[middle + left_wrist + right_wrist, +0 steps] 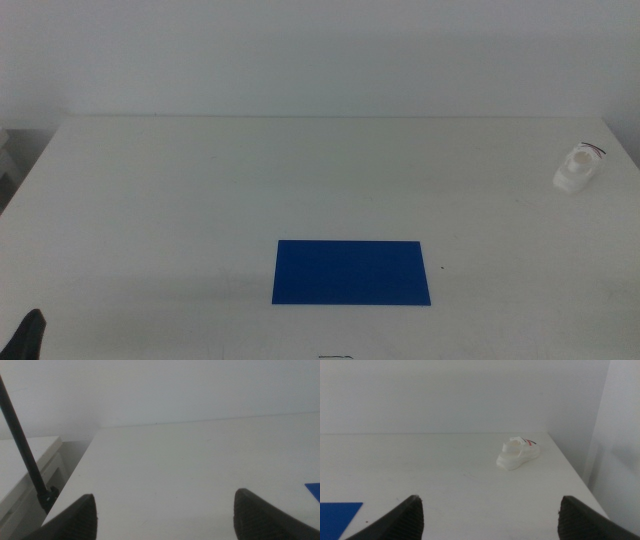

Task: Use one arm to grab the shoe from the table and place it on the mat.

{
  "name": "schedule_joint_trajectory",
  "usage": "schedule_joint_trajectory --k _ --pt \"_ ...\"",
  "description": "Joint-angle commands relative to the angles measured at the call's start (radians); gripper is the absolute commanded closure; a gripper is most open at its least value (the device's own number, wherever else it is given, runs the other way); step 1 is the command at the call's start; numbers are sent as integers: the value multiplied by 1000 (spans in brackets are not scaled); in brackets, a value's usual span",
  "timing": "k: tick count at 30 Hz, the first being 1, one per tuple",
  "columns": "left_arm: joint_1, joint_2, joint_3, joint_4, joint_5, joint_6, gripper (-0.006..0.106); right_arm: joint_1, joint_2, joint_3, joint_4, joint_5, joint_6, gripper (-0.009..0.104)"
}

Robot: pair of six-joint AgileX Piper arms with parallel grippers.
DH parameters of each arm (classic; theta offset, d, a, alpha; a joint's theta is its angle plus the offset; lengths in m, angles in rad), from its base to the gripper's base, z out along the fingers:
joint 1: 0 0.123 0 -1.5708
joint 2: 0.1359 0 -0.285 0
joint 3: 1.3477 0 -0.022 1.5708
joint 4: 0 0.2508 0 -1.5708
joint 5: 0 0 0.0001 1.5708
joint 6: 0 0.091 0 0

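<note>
The small white shoe (577, 169) with a dark and a red strap stands near the far right edge of the white table (250, 170). It also shows in the right wrist view (517, 453), well ahead of my open right gripper (490, 517), which holds nothing and is out of the middle view. The deep-blue mat (351, 272) lies flat at the front centre; a corner shows in the right wrist view (337, 517) and in the left wrist view (315, 489). My left gripper (165, 515) is open and empty; one fingertip (30, 335) shows at the bottom left of the middle view.
The table's left edge and a white cabinet (25, 470) with a black pole (22, 450) show in the left wrist view. The table's right edge (572, 472) runs close beside the shoe. A white wall stands behind the table.
</note>
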Motion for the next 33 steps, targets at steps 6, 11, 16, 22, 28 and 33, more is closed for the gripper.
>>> schedule_joint_trajectory --k 6,11,16,22,28,33 --pt "-1 -19 -3 -9 -83 -15 7 -7 -23 -19 -45 -80 3 1" --pt "-1 -19 -3 -9 -83 -15 7 -7 46 -63 -27 -68 61 1" --pt "-1 -19 -3 -9 -83 -15 7 -7 294 -234 -32 -20 61 1" --pt "-1 -19 -3 -9 -83 -15 7 -7 687 -575 95 191 141 1" --pt "-1 -19 -3 -9 -83 -15 7 -7 935 -737 142 174 148 1" --pt "-1 -19 -3 -9 -83 -15 7 -7 1070 -750 192 151 148 1"
